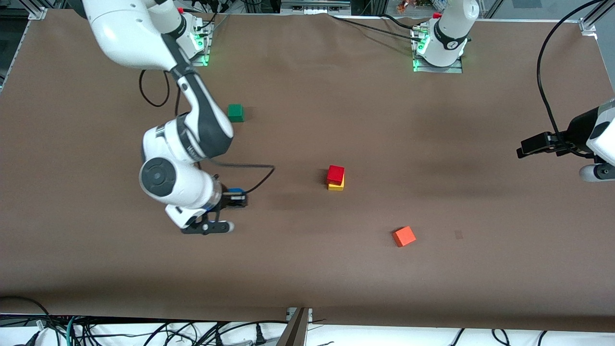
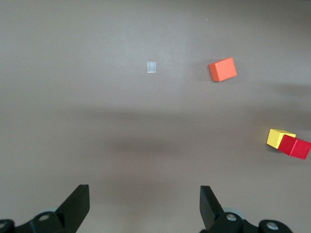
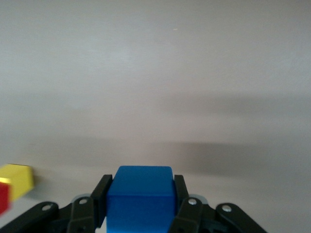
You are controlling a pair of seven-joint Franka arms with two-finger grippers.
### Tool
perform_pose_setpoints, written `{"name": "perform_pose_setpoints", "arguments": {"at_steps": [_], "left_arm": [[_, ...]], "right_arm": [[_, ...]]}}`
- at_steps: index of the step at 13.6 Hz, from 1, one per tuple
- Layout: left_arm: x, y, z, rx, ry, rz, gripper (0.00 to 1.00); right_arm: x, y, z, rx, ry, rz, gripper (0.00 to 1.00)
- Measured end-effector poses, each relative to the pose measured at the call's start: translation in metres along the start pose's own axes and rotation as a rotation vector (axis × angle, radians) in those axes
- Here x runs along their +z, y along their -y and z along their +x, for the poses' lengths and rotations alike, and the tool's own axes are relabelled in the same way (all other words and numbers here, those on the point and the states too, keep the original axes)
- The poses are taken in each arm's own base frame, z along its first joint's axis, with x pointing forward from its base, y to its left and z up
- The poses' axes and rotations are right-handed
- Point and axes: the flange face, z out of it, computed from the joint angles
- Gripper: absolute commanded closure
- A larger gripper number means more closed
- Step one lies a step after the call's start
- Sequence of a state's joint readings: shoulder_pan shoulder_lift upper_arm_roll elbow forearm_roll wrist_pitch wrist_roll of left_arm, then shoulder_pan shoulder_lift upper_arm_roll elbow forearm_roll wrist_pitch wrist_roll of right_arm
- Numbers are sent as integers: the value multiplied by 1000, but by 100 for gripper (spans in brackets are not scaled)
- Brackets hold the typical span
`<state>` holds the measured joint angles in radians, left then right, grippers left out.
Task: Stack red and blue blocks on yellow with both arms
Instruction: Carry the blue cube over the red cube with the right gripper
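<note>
The red block [image 1: 336,173] sits on the yellow block [image 1: 337,185] near the middle of the table. Both also show in the left wrist view, red [image 2: 294,146] and yellow [image 2: 279,137], and at the edge of the right wrist view, yellow [image 3: 17,179] and red [image 3: 4,196]. My right gripper [image 1: 238,199] is shut on the blue block [image 1: 235,191], held toward the right arm's end of the table, away from the stack. The right wrist view shows the blue block [image 3: 141,194] between both fingers [image 3: 103,194]. My left gripper [image 1: 528,146] is open and empty [image 2: 145,204], high over the left arm's end of the table.
An orange cube [image 1: 404,236] lies nearer the front camera than the stack, toward the left arm's end; it also shows in the left wrist view [image 2: 222,69]. A green cube [image 1: 235,112] lies near the right arm's base. A small pale mark [image 1: 459,234] is beside the orange cube.
</note>
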<state>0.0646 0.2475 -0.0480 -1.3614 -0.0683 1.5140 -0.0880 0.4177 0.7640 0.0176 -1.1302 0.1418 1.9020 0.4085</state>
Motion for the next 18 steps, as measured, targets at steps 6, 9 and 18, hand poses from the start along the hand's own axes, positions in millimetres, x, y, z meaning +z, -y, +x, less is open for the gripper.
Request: {"name": "perform_pose_setpoints", "arguments": {"at_steps": [6,9,18], "left_arm": [[0,-3,0,5,0,0,0],[0,-3,0,4,0,0,0],[0,-3,0,4,0,0,0]], "right_arm": [[-11,122,-65,132,-27,18,77],[1,163,-87,189,-67,26,76],[75,230,-123,255,-148,36,75]]}}
